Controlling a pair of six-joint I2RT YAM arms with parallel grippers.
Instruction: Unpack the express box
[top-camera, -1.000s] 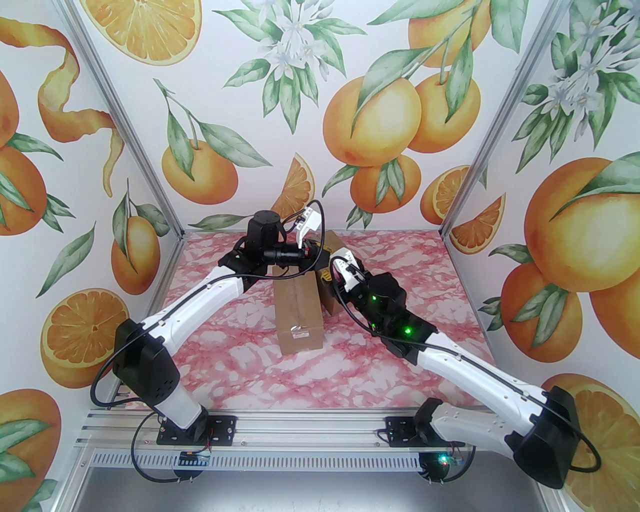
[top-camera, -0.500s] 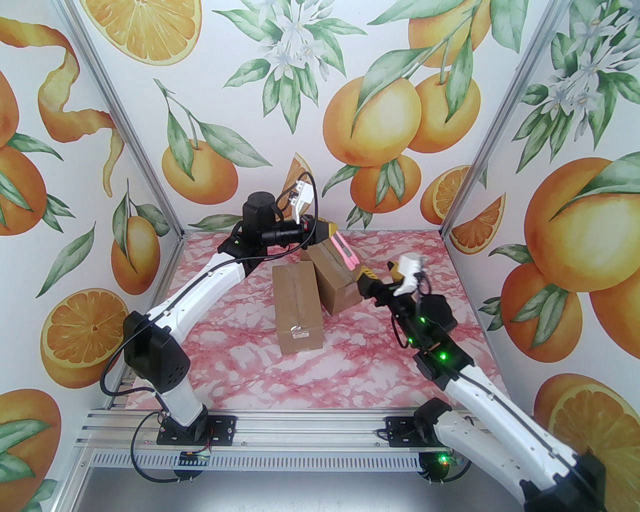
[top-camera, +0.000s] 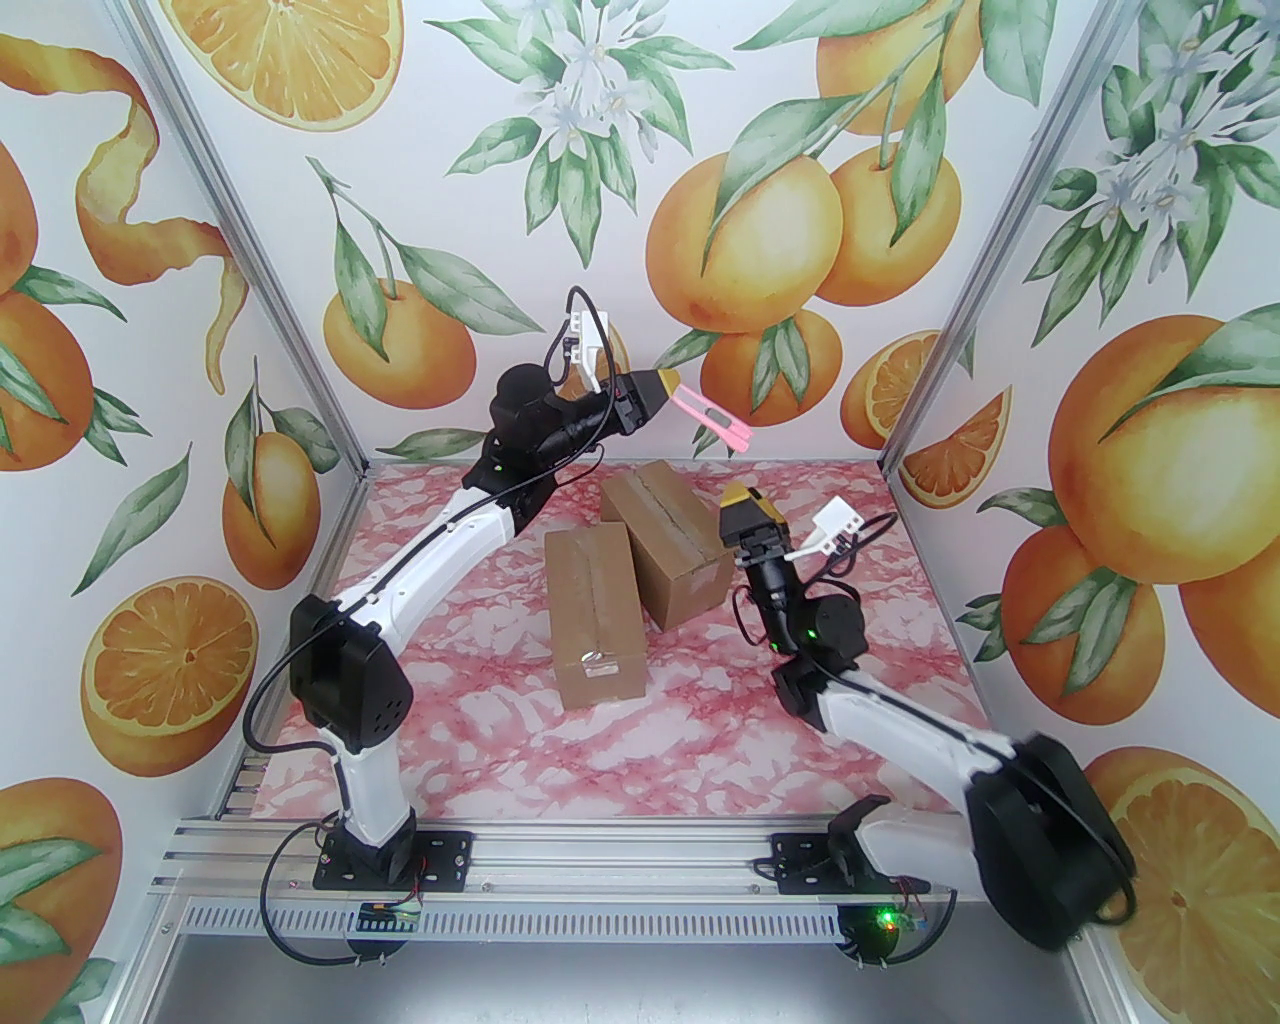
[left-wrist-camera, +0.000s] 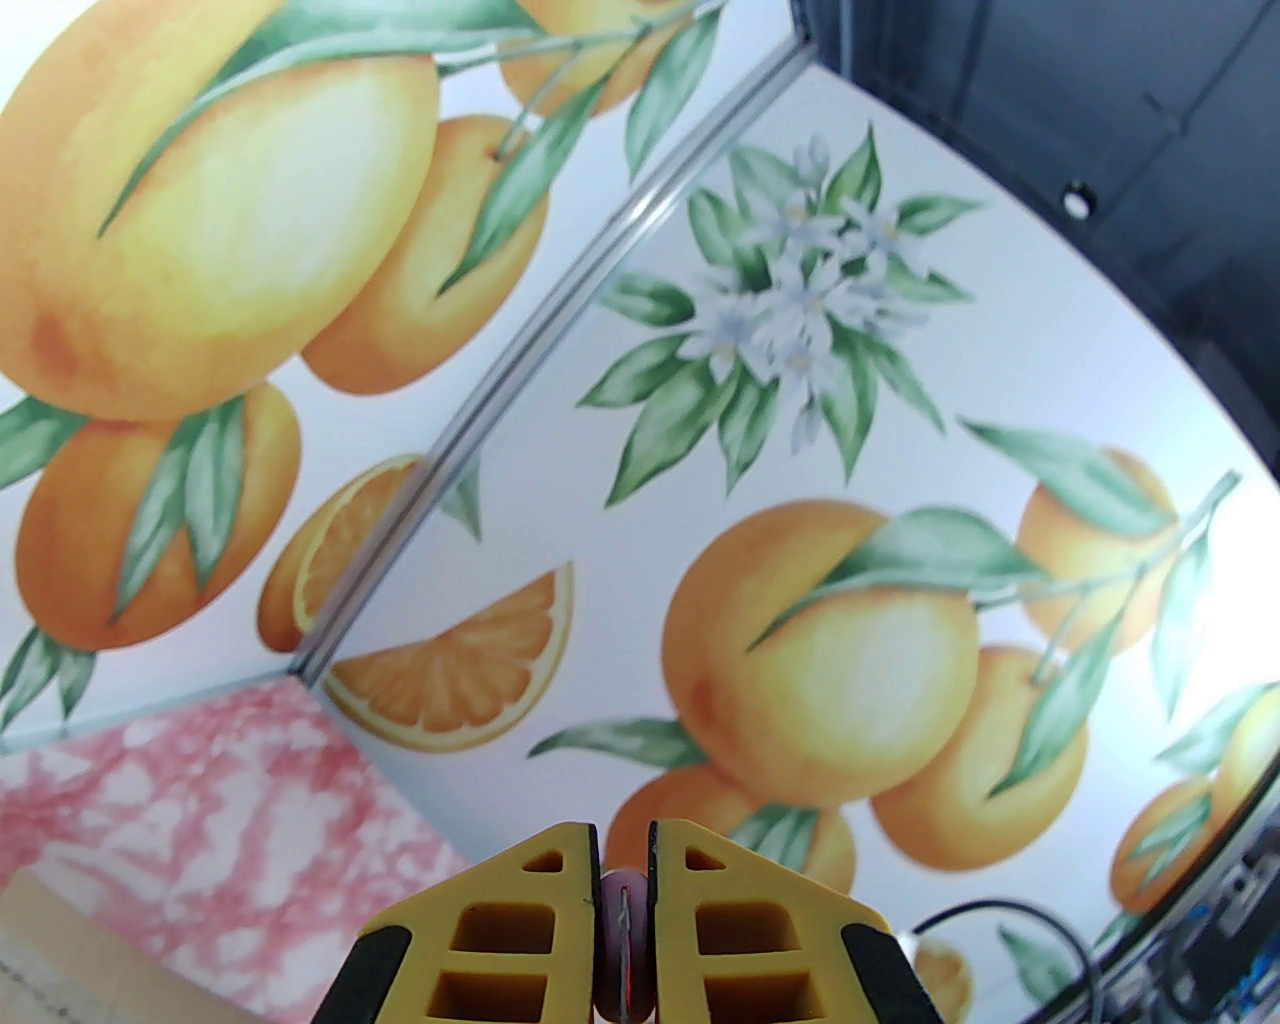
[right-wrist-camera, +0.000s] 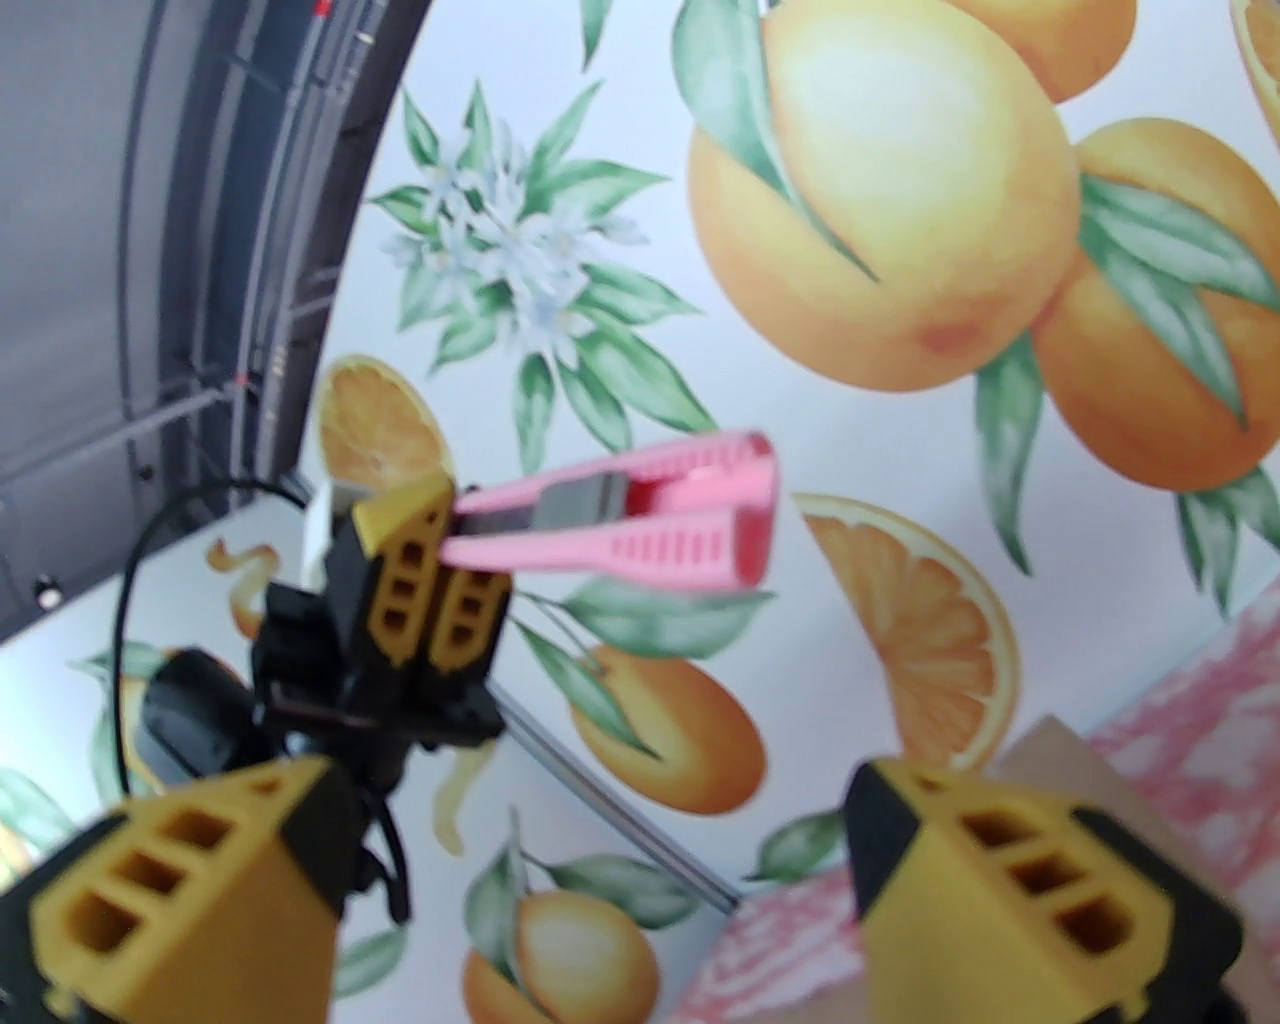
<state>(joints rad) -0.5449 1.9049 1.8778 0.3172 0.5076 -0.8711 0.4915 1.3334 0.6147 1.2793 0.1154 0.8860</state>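
My left pincer (top-camera: 672, 381) is high in the air, close before the back wall (top-camera: 600, 200), and it is clamped on the end of the pink cutter (top-camera: 715, 422). The cutter points to the right and a little down, free of everything. My right pincer (top-camera: 750, 505) stands with its jaws wide and holds nothing, just beside the right end of the far box (top-camera: 665, 555).

The front of the surface (top-camera: 500, 720) and both its side strips are free.

Half a second ago the cutter hung low, just over the far box. Now it is well above it. My right pincer was then lower and lying flatter. Now it points upward.

The near box (top-camera: 595, 610) lies in the middle of the surface. The far box lies slanted behind it, and their corners seem to touch. Both are closed, so I cannot see what is inside.
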